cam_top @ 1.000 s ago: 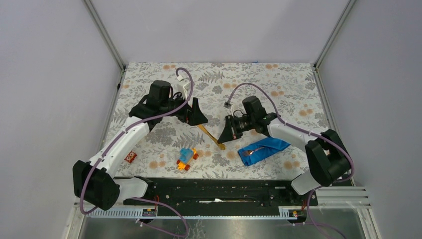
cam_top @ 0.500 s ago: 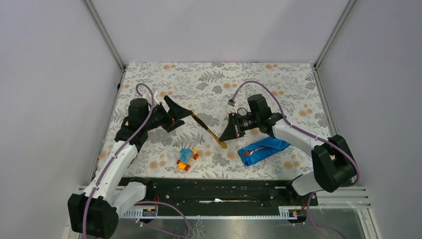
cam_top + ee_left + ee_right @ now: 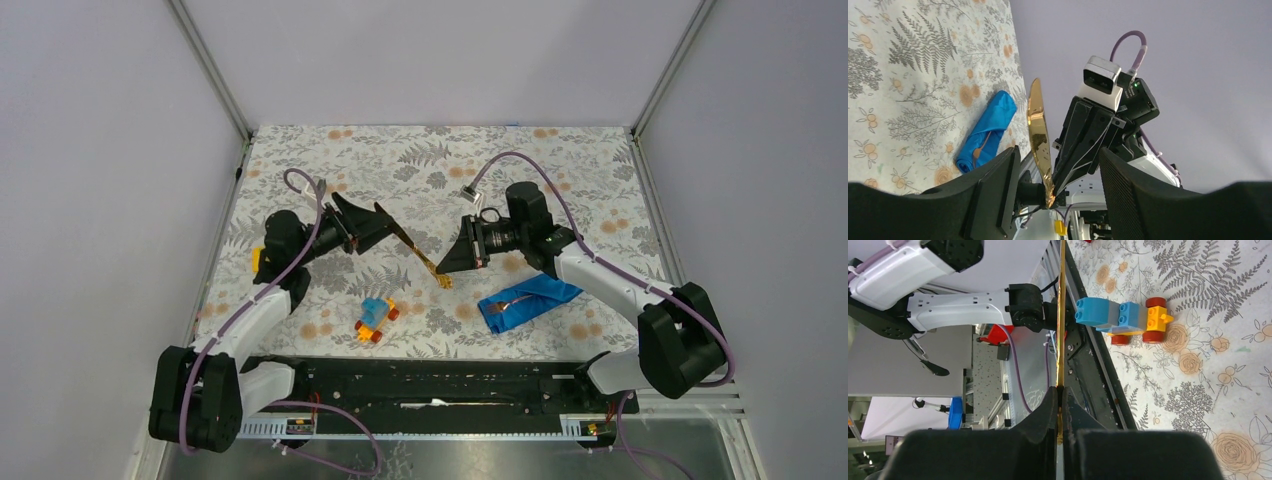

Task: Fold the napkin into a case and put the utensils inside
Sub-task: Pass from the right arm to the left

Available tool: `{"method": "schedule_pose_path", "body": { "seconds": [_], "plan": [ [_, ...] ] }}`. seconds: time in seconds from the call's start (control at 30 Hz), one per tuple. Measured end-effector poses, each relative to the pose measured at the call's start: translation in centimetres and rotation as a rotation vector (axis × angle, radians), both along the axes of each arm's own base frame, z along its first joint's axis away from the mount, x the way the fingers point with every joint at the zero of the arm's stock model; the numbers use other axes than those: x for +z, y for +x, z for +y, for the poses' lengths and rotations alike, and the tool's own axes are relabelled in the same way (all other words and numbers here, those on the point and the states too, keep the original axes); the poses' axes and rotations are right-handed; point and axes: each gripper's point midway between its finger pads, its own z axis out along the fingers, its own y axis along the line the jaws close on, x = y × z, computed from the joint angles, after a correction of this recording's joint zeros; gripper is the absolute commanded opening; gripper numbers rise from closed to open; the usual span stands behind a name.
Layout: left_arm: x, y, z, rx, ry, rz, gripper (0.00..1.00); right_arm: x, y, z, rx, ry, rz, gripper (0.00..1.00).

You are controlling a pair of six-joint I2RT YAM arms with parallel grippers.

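The napkin (image 3: 530,298) lay rolled at the near right of the table (image 3: 560,170) as the right gripper (image 3: 1060,390) clamped a golden utensil (image 3: 411,246) aloft, its far end between the parted fingers of the left gripper (image 3: 381,222); a mistimed release risked dropping it.

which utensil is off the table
The utensil pinched in the right gripper, in mid-air between the arms; the other utensil lies tucked in the napkin.
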Motion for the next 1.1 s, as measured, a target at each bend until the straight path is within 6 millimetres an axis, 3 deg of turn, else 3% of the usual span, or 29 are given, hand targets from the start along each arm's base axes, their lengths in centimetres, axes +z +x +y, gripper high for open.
{"method": "schedule_pose_path", "body": {
  "seconds": [0.2, 0.3, 0.5, 0.6, 0.7, 0.83, 0.9, 0.97, 1.1],
  "plan": [
    [1.1, -0.3, -0.3, -0.028, -0.037, -0.062, 0.52, 1.1, 0.1, 0.3, 0.007, 0.041, 0.001, 0.0],
    [2.2, -0.5, -0.5, -0.038, -0.057, -0.112, 0.41, 1.6, -0.1, 0.4, 0.019, 0.059, 0.003, 0.0],
    [2.7, -0.5, -0.7, -0.058, -0.084, -0.145, 0.33, 2.4, -0.5, 0.4, 0.043, 0.087, 0.003, 0.0],
    [2.6, -0.5, -0.8, -0.068, -0.084, -0.152, 0.0, 2.7, -0.6, 0.4, 0.048, 0.092, 0.008, 0.0],
    [2.6, -0.4, -0.9, -0.074, -0.088, -0.156, 0.0, 3.0, -0.8, 0.4, 0.055, 0.101, 0.01, 0.01],
    [3.1, -0.3, -0.9, -0.072, -0.101, -0.18, 0.0, 3.2, -0.4, 0.5, 0.029, 0.093, 0.03, 0.51],
    [3.5, -0.1, -0.8, -0.055, -0.111, -0.193, 0.0, 3.5, 0.5, 0.8, -0.028, 0.087, 0.049, 0.7],
    [4.4, 0.2, -0.6, -0.024, -0.127, -0.22, 0.0, 4.1, 1.6, 1.1, -0.098, 0.114, 0.06, 0.78],
    [6.9, 0.5, 0.2, 0.046, -0.182, -0.295, 0.0, 5.7, 2.6, 1.8, -0.204, 0.198, 0.034, 0.74]
  ]
}}
